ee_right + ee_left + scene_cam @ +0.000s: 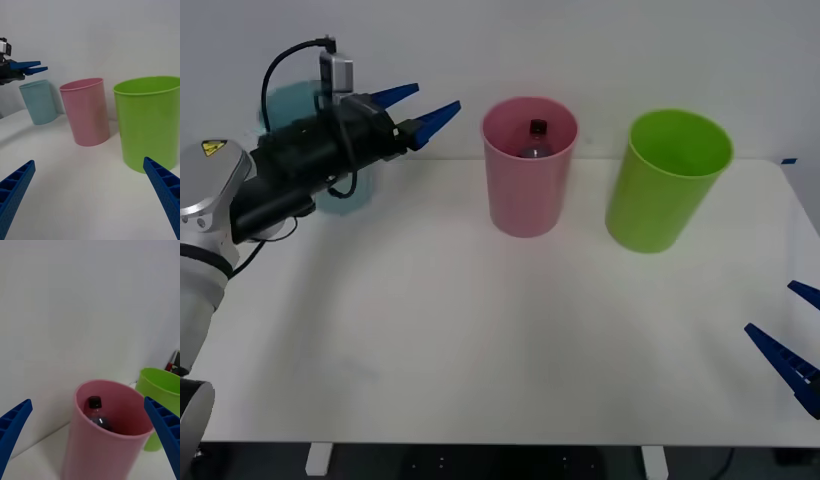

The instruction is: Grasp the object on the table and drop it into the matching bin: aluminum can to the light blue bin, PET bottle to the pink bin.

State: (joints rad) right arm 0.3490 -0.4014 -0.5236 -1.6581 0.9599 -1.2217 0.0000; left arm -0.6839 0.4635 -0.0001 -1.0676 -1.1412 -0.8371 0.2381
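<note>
The PET bottle [536, 140] sits inside the pink bin [527, 190], with its black cap near the top and leaning on the far wall. The pink bin stands on the white table [480, 330], between the light blue bin [38, 102] and the lime green bin [664, 185]. The left gripper [424, 110] hangs in the air beside the pink bin, above the light blue bin, with its blue fingers spread apart and holding nothing. The right gripper [787, 330] waits low at the right edge of the table, near the front, and its fingers are wide apart too.
</note>
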